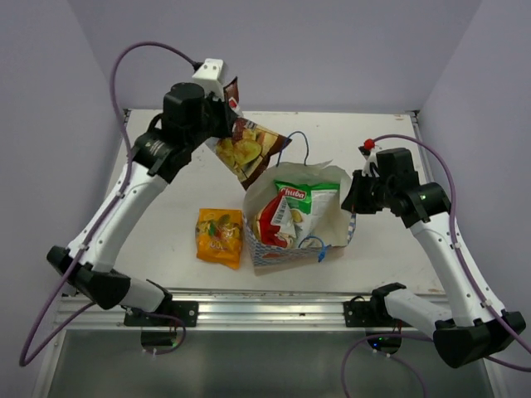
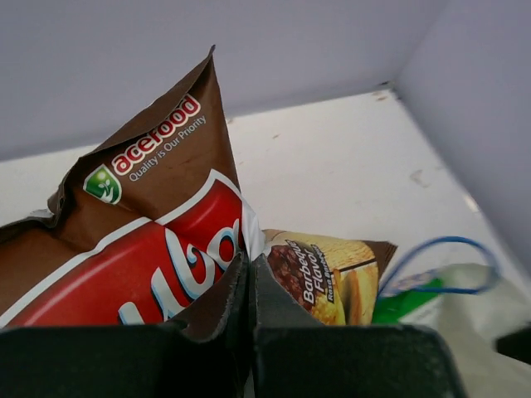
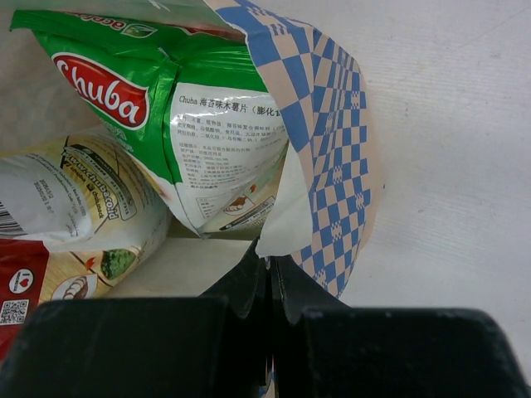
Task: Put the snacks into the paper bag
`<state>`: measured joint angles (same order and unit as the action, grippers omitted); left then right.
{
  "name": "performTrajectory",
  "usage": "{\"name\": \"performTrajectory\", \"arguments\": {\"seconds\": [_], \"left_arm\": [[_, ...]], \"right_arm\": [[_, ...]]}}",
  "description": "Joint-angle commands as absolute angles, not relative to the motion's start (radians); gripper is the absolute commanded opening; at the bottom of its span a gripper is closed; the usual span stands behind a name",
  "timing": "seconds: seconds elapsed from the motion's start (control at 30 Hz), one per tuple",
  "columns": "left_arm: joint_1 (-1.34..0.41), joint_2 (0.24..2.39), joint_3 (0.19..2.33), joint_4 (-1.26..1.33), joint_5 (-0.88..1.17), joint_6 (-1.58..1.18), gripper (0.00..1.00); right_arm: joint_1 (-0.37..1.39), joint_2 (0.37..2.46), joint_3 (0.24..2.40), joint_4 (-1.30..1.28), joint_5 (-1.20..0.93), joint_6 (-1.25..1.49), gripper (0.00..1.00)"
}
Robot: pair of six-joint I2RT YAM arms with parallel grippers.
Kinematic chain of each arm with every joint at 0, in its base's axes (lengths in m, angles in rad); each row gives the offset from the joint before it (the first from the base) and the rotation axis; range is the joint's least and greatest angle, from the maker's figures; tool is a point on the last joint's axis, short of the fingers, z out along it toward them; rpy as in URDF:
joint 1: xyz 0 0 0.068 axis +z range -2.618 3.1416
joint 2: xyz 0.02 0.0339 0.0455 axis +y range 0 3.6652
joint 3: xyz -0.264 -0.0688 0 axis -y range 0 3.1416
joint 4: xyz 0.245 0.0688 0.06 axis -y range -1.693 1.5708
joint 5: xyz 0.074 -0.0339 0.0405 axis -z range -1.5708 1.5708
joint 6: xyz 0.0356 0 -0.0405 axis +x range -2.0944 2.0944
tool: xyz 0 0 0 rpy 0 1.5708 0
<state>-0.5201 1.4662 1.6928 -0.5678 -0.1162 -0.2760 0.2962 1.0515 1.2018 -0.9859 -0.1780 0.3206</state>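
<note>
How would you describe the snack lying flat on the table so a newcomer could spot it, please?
Find the blue-checked paper bag on the white table. Left of it in the top view lies an orange-yellow packet. It alone is neither inside the bag nor held aloft.

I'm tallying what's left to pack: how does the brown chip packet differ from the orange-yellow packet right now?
The brown chip packet hangs in the air, pinched around its middle by the left claw; the orange-yellow packet lies flat on the table, untouched. The brown one is larger, the orange-yellow one smaller. The brown one hangs by the far left corner of the paper bag; the orange-yellow one lies beside its left wall. Both are outside the bag.
</note>
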Motion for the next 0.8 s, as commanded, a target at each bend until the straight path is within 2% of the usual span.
{"name": "performTrajectory", "arguments": {"seconds": [0.0,0.2,0.47,0.63,0.77], "left_arm": [[-0.61,1.393,1.793,-0.557,-0.005,-0.356,0.0],[-0.848,1.348,1.75,-0.508,0.005,-0.44,0.0],[-1.129,1.351,1.534,-0.417,-0.219,-0.485,0.0],[-1.157,1.359,1.433,-0.373,-0.27,-0.506,0.0],[-1.158,1.42,1.482,-0.402,-0.331,-0.532,0.0]], "right_arm": [[0.302,1.035,1.193,-0.965,-0.207,0.316,0.0],[0.304,1.02,1.198,-0.962,-0.222,0.313,0.0],[0.302,0.971,1.19,-0.976,-0.232,0.308,0.0],[0.302,0.942,1.186,-0.994,-0.226,0.302,0.0],[0.302,0.933,1.183,-1.0,-0.224,0.299,0.0]]}}
